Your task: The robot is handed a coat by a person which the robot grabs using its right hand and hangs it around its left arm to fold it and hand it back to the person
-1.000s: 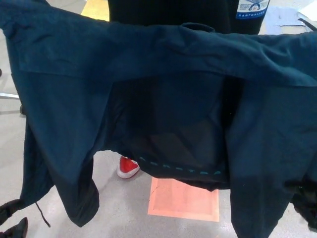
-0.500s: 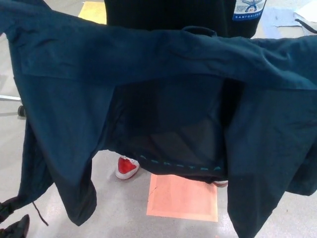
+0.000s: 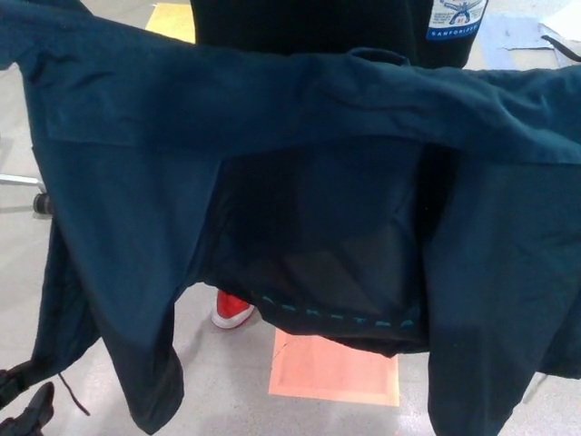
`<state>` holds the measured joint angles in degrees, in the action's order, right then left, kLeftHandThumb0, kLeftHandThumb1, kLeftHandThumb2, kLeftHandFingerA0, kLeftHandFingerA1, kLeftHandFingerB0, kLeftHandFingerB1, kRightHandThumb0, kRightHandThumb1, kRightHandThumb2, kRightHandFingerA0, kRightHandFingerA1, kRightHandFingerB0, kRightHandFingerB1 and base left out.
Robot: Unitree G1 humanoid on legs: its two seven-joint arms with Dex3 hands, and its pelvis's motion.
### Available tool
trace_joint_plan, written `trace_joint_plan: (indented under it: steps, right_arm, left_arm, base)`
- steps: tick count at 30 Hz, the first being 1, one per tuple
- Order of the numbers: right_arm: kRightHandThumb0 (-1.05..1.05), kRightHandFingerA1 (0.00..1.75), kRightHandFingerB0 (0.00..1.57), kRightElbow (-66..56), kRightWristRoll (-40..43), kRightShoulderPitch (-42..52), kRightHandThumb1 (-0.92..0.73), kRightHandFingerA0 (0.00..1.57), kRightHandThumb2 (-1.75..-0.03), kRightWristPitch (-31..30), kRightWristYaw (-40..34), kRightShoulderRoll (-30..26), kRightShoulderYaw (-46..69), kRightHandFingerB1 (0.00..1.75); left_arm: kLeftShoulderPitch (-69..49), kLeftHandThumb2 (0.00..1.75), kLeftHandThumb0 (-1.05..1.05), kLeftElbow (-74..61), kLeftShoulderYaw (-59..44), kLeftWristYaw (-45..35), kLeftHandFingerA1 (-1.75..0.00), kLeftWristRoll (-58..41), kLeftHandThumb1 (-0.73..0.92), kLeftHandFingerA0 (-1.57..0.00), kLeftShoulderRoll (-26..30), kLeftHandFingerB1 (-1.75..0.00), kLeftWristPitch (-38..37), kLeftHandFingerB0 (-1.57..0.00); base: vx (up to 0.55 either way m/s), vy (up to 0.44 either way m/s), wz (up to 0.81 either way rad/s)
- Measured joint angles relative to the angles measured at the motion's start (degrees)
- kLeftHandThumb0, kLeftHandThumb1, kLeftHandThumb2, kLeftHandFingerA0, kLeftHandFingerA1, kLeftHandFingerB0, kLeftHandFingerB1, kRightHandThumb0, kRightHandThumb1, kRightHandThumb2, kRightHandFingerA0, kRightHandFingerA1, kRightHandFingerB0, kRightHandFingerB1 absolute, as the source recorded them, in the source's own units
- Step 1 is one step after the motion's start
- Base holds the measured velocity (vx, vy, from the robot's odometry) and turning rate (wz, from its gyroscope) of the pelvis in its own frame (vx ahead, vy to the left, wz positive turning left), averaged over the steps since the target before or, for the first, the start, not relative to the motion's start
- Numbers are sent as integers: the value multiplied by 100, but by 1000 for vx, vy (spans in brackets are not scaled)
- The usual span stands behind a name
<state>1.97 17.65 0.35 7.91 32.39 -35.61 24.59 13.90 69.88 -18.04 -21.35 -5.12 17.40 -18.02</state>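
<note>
Coat [image 3: 300,118], dark navy, hangs spread wide above the orange floor square [image 3: 334,372], its dark inner lining facing out, teal lettering along the hem and sleeves drooping at both sides. Left hand [image 3: 29,413] shows well left of the square; I cannot tell whether it is spread or closed.

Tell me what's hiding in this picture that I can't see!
All in the head view:
- Person: top edge cuts off above the chest; the coat covers the rest, except one red shoe.
- Left hand: only a dark bit shows at the bottom-left corner, cut by the edge.
- Right hand: not in view.
- Teal lettering on the coat's hem: too small to read.
- Orange floor patch: coat hides its top.
</note>
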Motion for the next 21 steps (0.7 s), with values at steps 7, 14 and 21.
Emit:
trace_joint_plan:
  steps: [7, 14, 21]
  right_arm:
    - [-68, 38, 42, -536, 421, -1572, -64, 48, -62, -368, -26, -316, -96, 35]
    - [-72, 40, 46, -693, 411, -3151, -65, 51, -64, -630, -25, -279, -620, 37]
    - [-75, 33, 33, -646, 188, -4874, -72, 34, -62, -931, 17, -69, -1554, 31]
  left_arm:
    - [30, 109, -32, -17, -66, -3, -50, -28, 56, -7, -1, -50, 0, -7]
    - [87, 65, -62, -34, -99, -6, -36, -61, 85, -29, -6, -34, 0, -25]
    - [134, 65, -64, -58, -125, -11, -36, -66, 86, -25, -6, -33, 0, -22]
  base:
    - [0, 0, 0]
    - [0, 0, 0]
    - [0, 0, 0]
